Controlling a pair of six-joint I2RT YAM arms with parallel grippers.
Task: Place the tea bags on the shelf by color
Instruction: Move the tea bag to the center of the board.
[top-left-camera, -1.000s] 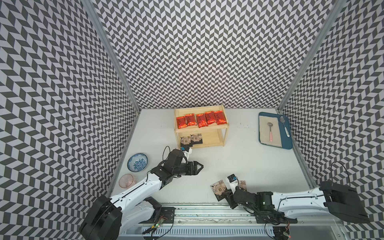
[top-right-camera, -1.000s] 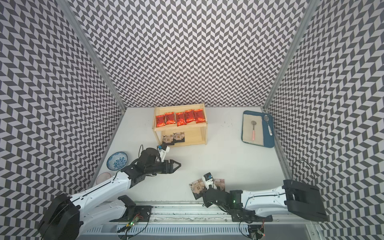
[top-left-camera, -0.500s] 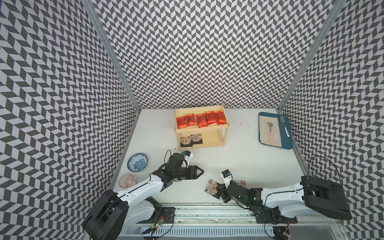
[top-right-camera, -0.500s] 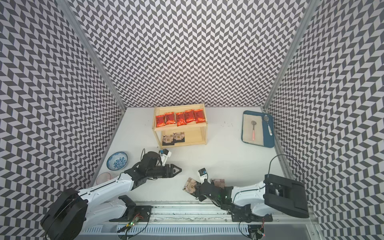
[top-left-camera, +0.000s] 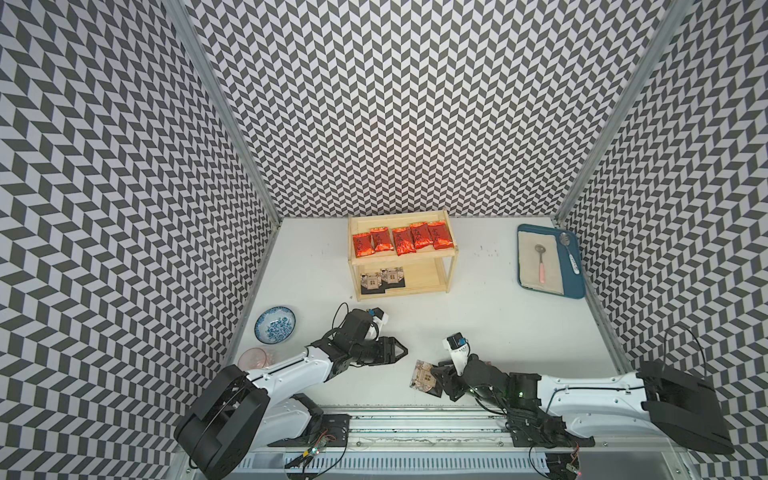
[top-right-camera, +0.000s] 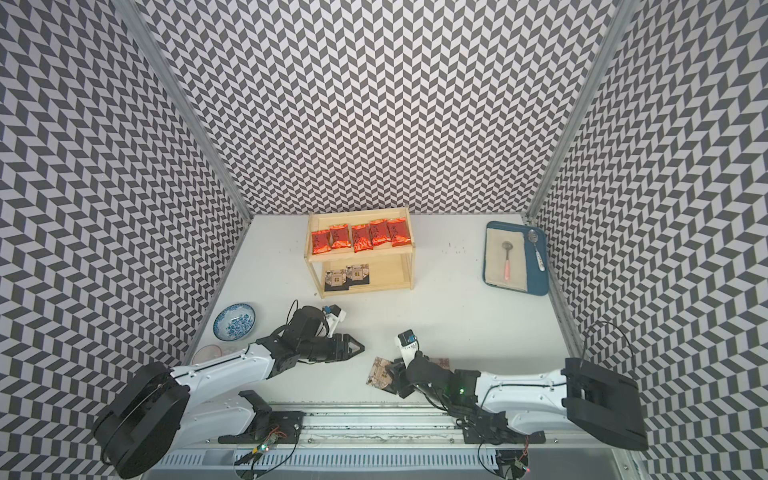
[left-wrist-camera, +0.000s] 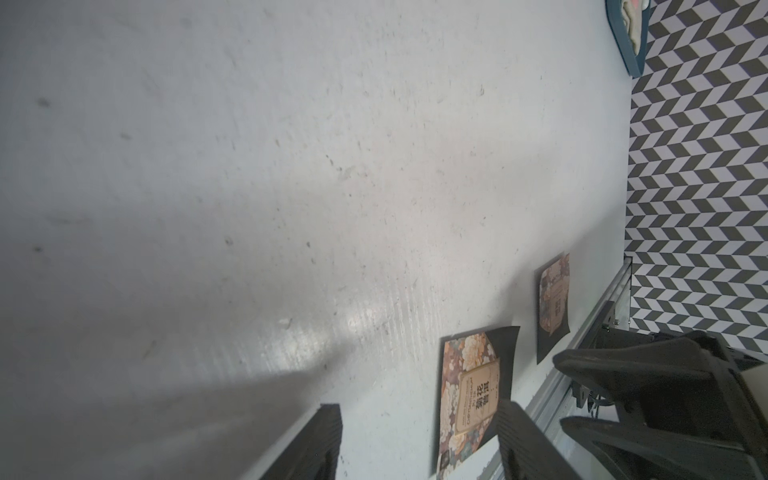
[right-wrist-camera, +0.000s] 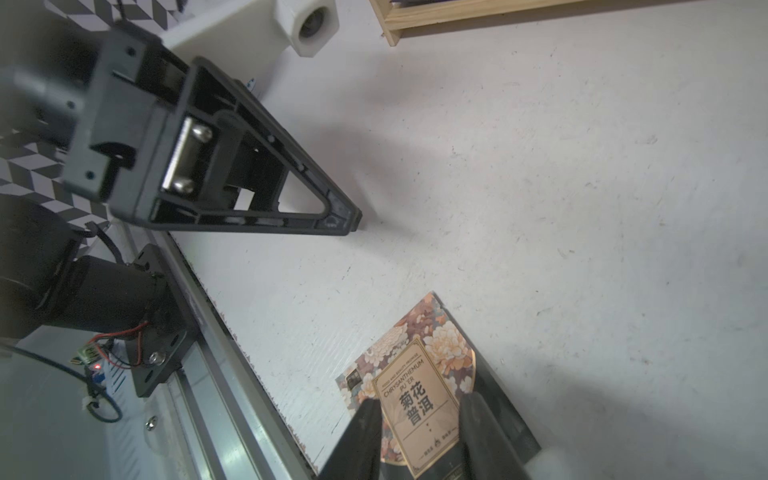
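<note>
Currently I read the white table as the base of the scene.

Left arm: it reaches low over the near part of the table, toward the middle. The left hand has its fingers apart with nothing between them. It is near the closest packet but clear of it.

Right arm: it lies low along the near edge, pointing toward the left arm. The right hand sits over a black packet that lies flat on the table close to the front rail. In the right wrist view its fingers stand apart, one on each side of the packet's beige label. I see no pinch on the packet.

Shelf: pale wood, two tiers, standing at the far middle of the table.

Blue tray: far right corner, carrying a cloth and two spoons.

Patterned bowl: at the left edge, with a pink cup just nearer.

Tea bags: five red sachets lie side by side in a row on the top board. Two shelved black packets lie side by side on the lower tier, toward the left arm's side. A second loose packet lies on the table beside the right arm, well apart from the shelf. The arm partly hides it in both top views.
</note>
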